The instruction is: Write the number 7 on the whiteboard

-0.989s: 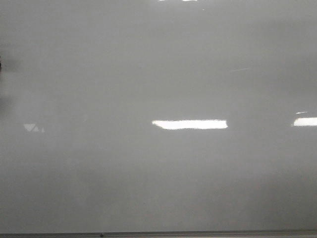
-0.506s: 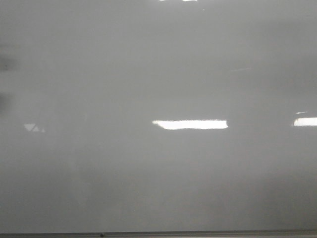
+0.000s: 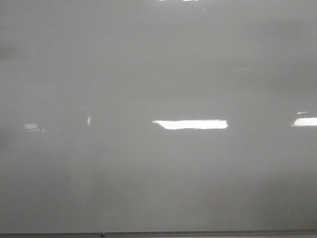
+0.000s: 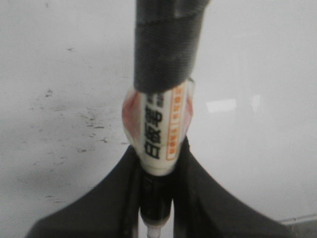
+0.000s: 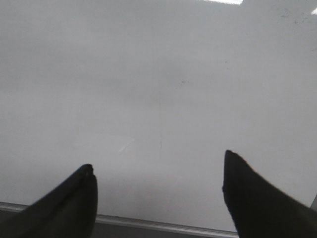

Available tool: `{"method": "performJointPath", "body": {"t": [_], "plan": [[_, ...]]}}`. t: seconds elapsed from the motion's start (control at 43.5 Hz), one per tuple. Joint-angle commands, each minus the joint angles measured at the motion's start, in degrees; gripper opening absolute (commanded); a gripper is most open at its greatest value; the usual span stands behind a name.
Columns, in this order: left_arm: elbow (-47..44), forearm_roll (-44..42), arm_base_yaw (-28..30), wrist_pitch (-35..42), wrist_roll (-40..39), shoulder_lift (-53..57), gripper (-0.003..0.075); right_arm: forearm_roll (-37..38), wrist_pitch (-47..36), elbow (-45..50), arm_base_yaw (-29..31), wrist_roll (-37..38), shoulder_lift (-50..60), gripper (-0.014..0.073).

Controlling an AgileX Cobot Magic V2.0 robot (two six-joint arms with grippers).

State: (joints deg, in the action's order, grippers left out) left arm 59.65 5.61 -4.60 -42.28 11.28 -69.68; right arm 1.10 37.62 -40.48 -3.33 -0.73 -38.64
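Observation:
The whiteboard [image 3: 158, 74] fills the front view, glossy pale grey, with no black stroke of a number 7 visible in any view. Neither gripper shows in the front view. In the left wrist view my left gripper [image 4: 157, 163] is shut on a marker [image 4: 161, 124], white-bodied with black and orange print and a black taped upper part, held over the whiteboard [image 4: 257, 59]. Its tip is hidden. In the right wrist view my right gripper [image 5: 158, 171] is open and empty over the whiteboard [image 5: 158, 74].
A thin grey metal edge strip [image 3: 198, 233] runs along the board's near side, also in the right wrist view [image 5: 158, 225]. Bright rectangular light reflections [image 3: 190, 124] lie on the board. Small dark smudges [image 4: 84, 119] mark the surface beside the marker.
A dark blurred shape at the front view's left edge has faded out of sight. The reflection at lower left changed shape and a small bright glint appeared near it.

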Motion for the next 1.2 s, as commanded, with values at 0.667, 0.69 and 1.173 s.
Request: {"method": "performJointPath", "body": {"t": [0.667,0.69,1.173], "plan": [[9.5,13.0,-29.0,-18.9,36.7,-8.1,-0.0013,-17.1,10.1,-11.3,-14.7,-30.5,-17.3,0.0500],[9.5,13.0,-30.0,-18.6,37.2,-8.3,-0.0013,-18.3,10.2,-11.3,-15.3,-32.8,-17.9,0.0500],[9.5,13.0,-43.4,-15.8,38.9,-10.4,-0.0013,-40.9,9.4,-11.3,-28.7,-61.0,-21.9,0.0500]]}}
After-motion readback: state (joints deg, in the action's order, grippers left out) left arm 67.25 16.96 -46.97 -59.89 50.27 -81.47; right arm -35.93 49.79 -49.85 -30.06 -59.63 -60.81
